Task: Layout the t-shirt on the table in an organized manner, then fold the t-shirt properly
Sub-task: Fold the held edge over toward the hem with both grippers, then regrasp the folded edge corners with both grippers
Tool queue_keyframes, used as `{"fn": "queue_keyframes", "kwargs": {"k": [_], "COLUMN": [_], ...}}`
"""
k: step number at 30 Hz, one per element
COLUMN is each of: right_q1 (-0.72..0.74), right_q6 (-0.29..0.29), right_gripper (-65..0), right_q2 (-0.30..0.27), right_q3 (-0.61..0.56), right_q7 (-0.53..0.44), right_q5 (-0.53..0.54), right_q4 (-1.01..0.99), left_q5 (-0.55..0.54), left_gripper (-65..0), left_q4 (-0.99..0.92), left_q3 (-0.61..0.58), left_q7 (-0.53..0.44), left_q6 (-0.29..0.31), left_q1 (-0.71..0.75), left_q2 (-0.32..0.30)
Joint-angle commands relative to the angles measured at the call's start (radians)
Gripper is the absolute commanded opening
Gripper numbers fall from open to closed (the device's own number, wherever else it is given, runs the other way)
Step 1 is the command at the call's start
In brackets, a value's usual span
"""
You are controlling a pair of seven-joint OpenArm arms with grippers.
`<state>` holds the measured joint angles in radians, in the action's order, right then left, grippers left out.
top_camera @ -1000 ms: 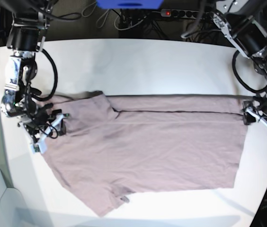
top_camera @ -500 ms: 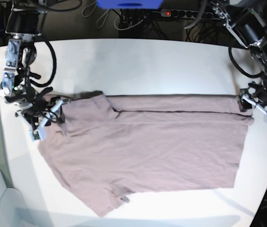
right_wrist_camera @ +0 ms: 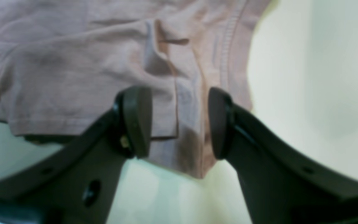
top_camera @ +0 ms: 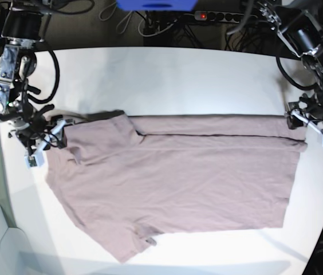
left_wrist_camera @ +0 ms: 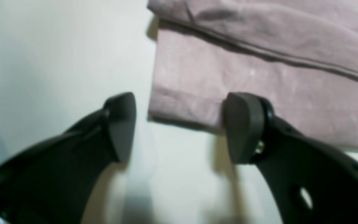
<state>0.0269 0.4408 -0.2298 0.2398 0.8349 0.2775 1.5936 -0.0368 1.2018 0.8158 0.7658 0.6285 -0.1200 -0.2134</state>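
- The t-shirt lay spread flat across the middle of the table, a plain dusty mauve, its long axis running from 9 o'clock to 3 o'clock in the base view.
- Its far strip was folded over onto the body, leaving a dark straight crease along the 12 o'clock side of the cloth.
- The 3 o'clock end was a nearly straight hemmed edge; the 9 o'clock end was ragged, slanting down toward a sleeve that stuck out at about 7 o'clock.
- The fabric looked mostly smooth, with faint wrinkles near the 9 o'clock end.
- My left gripper hung at the shirt's far 3 o'clock corner, fingers spread wide and holding nothing. In my left wrist view one pad sat over bare table, the other over the hem, with the folded corner at 12 o'clock between them.
- My right gripper stood at the 9 o'clock end, fingers also spread. In my right wrist view a bunched, stitched point of cloth lay between the pads, but they were not closed on it, and whether they touched it I could not tell.
- There the cloth showed ridges, a seam line and a hemmed edge at 8 o'clock.
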Motion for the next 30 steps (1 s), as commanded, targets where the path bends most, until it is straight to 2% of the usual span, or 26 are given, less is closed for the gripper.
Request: {"fn": "queue_keyframes", "kwargs": {"k": [1,5,6,8,13,14,18,21,30], "right_q1": [0.014,-0.002,-0.005,-0.008,-0.049,-0.060,-0.088,-0.115,-0.153], "right_q6": [0.000,0.003,0.003,0.003,0.003,0.003,0.005,0.005,0.005], "right_gripper": [-34.8,-34.8,-34.8,-34.8,-34.8,-34.8,-34.8,-34.7,-34.8], "right_q2": [-0.010,-0.012,-0.013,-0.018,-0.033,-0.035,-0.038,-0.061,-0.062], "right_q3": [0.007,0.023,0.030,0.030,0.030,0.030,0.030,0.026,0.025], "right_q7": [-0.024,-0.024,-0.024,-0.024,-0.024,-0.024,-0.024,-0.029,-0.033], "right_q5": [0.013,0.013,0.013,0.013,0.013,0.013,0.015,0.015,0.015], "right_q4": [0.018,0.023,0.023,0.021,0.023,0.023,0.023,0.040,0.073], "left_q5": [-0.013,-0.012,-0.012,-0.013,-0.018,-0.018,-0.018,-0.018,-0.018], "left_gripper": [-21.9,-22.4,-24.5,-33.9,-62.8,-65.0,-64.7,-64.9,-64.9], "left_q4": [0.017,0.016,0.016,0.016,0.016,0.016,0.016,0.016,0.016], "left_q3": [0.001,0.001,0.001,0.001,0.001,0.001,0.001,0.001,0.001], "left_q7": [-0.019,-0.019,-0.019,-0.019,-0.019,-0.019,-0.019,-0.018,-0.018], "left_q6": [-0.003,-0.003,-0.003,-0.003,-0.003,-0.003,-0.003,-0.003,-0.003], "left_q1": [-0.019,-0.019,-0.017,-0.017,-0.016,-0.016,-0.016,-0.014,-0.013], "left_q2": [-0.017,-0.017,-0.017,-0.017,-0.017,-0.017,-0.017,-0.017,-0.017]}}
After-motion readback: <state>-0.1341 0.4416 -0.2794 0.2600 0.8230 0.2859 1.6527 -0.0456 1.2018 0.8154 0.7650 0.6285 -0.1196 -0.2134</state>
